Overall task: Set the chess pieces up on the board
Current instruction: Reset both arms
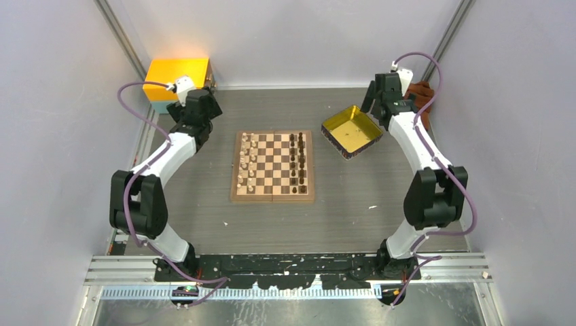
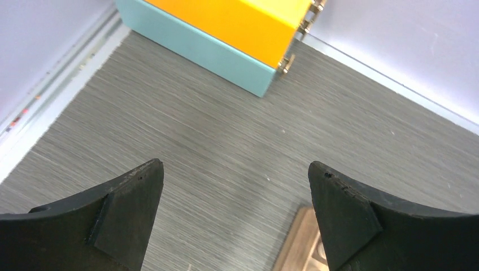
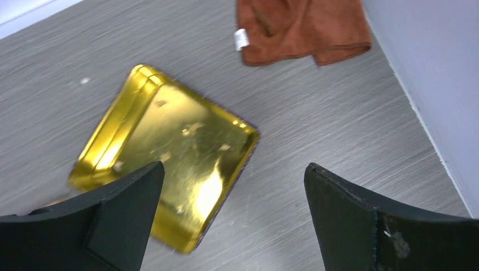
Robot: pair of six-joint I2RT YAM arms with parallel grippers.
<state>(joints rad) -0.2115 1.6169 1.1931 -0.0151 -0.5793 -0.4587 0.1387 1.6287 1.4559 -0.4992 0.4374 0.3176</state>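
Table [image 1: 204, 224]: grey, walled on 3 sides, with open floor at 6 o'clock between the board and the arm bases.

Board [image 1: 274, 198]: lies flat at the centre of the table, square to its edges. A corner of it shows at the bottom of the left wrist view.

Orange and teal box [image 1: 178, 71]: stands in the 11 o'clock corner, well apart from the board.

Yellow tray [image 3: 113, 121]: sits at 2 o'clock, near the board's far right corner. No piece is visible inside it.

Brown cloth [image 3: 299, 25]: lies crumpled in the 1 o'clock corner.

Left gripper [image 2: 236, 169]: jaws spread wide, nothing between them, hanging over bare table at 10 o'clock.

Right gripper [image 3: 234, 169]: jaws spread wide and holding nothing, above the tray's far right edge.

Chess pieces: the pale pieces [image 1: 248, 163] fill 2 files at the board's 9 o'clock side and the dark pieces [image 1: 297, 163] fill 2 files at its 3 o'clock side. All appear upright, but they are too small to confirm each square.

Assessment: the set-up looks complete, and what remains is a check. Any correction should descend vertically onto 1 piece, because neighbours stand close together. Approach from outside the board's 9 or 3 o'clock edge and never sweep low across the ranks. The widest free room lies at 6 o'clock.
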